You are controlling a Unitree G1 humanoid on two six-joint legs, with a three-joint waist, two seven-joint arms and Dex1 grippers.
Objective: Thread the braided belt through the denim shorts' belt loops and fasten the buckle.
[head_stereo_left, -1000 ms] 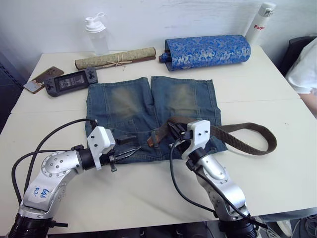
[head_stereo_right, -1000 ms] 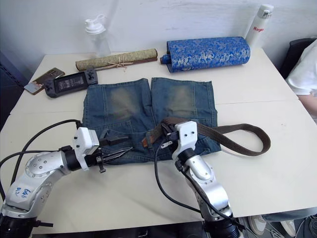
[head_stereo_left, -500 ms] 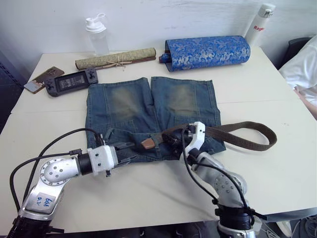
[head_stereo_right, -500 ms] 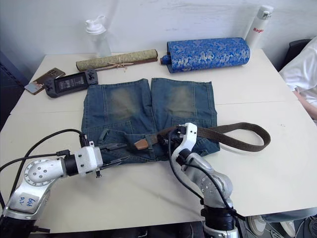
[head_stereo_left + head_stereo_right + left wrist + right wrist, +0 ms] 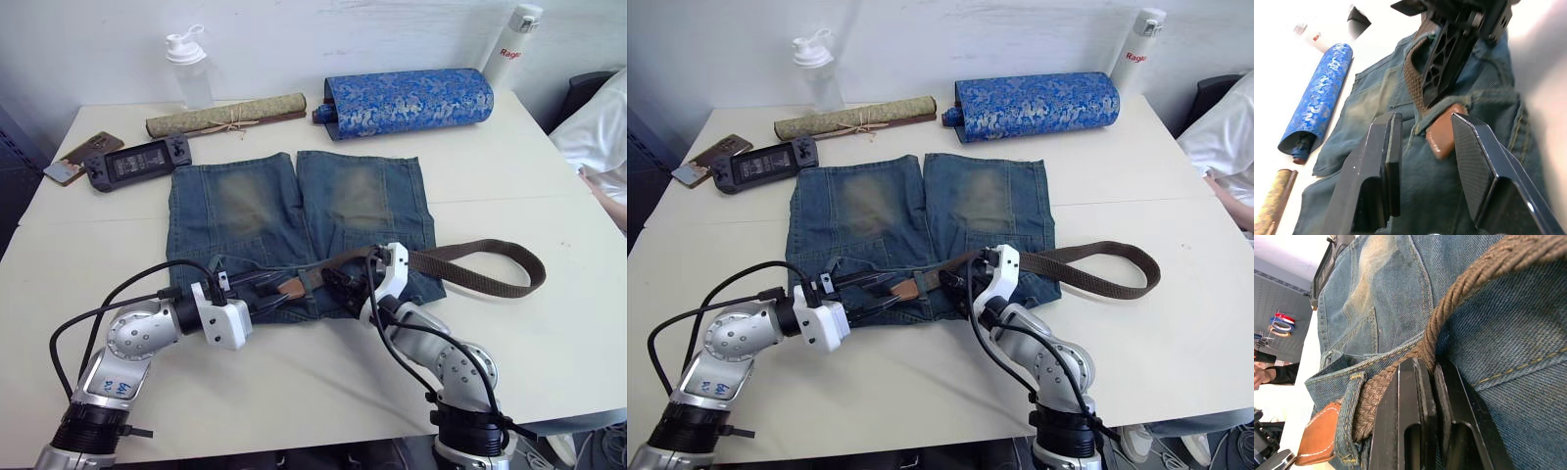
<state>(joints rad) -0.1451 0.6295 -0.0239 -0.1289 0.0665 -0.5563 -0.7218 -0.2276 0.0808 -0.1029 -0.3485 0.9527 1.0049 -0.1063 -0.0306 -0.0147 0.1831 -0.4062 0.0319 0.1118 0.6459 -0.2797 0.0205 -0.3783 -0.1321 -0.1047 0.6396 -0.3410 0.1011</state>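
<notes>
black fingers of the right gripper (image 5: 1425,421) pinch the braided belt (image 5: 470,257) at the waistband of the denim shorts (image 5: 294,211). left gripper (image 5: 1425,161) spread apart either side of the tan end tab (image 5: 1442,134), which pokes out past a belt loop (image 5: 1348,416). belt trails in a loop toward 3 o'clock. at 1 o'clock a white bottle (image 5: 511,44), red lettering partly read "rag".
</notes>
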